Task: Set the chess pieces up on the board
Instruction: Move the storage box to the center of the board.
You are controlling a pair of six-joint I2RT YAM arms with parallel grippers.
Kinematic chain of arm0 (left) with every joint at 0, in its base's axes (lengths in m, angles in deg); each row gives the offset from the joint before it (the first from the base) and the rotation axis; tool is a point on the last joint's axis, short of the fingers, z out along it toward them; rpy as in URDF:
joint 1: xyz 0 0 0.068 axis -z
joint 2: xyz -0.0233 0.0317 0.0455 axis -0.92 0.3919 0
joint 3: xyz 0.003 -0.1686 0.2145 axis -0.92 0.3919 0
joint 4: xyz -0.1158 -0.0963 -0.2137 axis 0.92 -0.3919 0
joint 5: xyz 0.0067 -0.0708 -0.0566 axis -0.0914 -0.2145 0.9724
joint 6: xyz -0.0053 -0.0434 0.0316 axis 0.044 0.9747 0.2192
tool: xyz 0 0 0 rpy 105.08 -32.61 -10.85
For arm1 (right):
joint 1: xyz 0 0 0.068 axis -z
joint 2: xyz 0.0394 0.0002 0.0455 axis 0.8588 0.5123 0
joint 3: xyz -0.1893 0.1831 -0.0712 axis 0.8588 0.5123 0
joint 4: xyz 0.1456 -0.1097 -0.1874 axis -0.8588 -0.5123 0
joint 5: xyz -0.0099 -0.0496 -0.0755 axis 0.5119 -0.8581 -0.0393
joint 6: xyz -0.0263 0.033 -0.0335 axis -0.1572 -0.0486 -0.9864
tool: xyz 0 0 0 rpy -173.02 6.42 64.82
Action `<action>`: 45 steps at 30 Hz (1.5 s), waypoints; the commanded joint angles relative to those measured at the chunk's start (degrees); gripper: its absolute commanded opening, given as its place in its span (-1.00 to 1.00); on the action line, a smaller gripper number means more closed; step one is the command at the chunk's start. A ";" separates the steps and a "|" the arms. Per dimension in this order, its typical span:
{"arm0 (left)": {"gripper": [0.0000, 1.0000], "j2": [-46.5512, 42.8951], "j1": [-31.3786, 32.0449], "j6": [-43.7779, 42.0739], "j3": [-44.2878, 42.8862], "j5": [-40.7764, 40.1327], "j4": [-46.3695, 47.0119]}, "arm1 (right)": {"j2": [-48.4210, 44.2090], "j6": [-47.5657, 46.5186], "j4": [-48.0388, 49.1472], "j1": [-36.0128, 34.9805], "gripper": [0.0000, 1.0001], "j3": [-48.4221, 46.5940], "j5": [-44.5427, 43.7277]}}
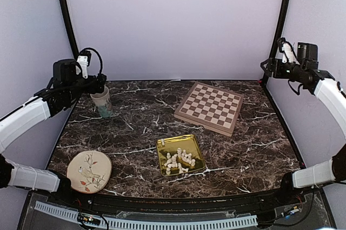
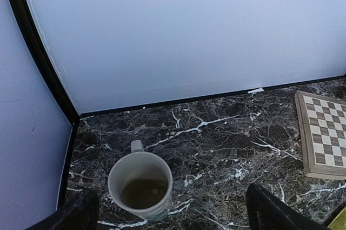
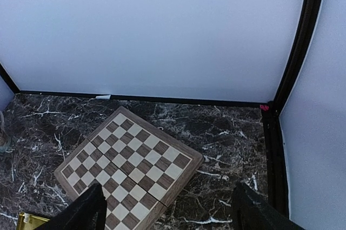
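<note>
You've got the left gripper point(image 2: 175, 216) and right gripper point(image 3: 168, 212) spread, empty, raised either side of the board point(image 1: 210, 106), likely staged to start, the pieces point(image 1: 180, 161) heaped in the tray point(image 1: 162, 146) just before it.

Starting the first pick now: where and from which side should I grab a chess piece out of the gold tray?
Come straight down from above: the tray has a raised rim that likely blocks a sideways approach. Choose a chess piece on the heap's far fringe, where neighbours crowd it least, and pinch across its slim body. Which way it lies is too small to tell.
</note>
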 commanded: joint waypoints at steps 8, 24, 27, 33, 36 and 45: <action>0.97 -5.60 2.42 1.56 -3.85 15.40 -1.59 | -2.38 -6.39 -1.90 1.43 0.94 6.41 6.38; 0.71 12.25 24.30 -11.78 -11.57 -4.44 9.49 | -6.78 -17.85 -2.75 -1.38 0.99 10.17 12.17; 0.41 15.30 24.52 -6.81 -12.92 0.66 8.90 | -5.48 -23.17 -4.93 -0.89 0.86 11.96 20.93; 0.20 16.15 24.68 8.61 -14.04 5.88 -5.95 | -3.46 -41.24 -14.38 -6.16 0.32 16.85 24.51; 0.22 15.79 24.66 16.16 -11.92 9.17 -14.70 | -4.18 -45.76 -14.44 -13.69 0.27 21.68 19.03; 0.39 15.60 25.24 34.70 1.58 21.61 -13.46 | 2.66 -52.24 -6.63 -34.38 0.21 28.47 4.06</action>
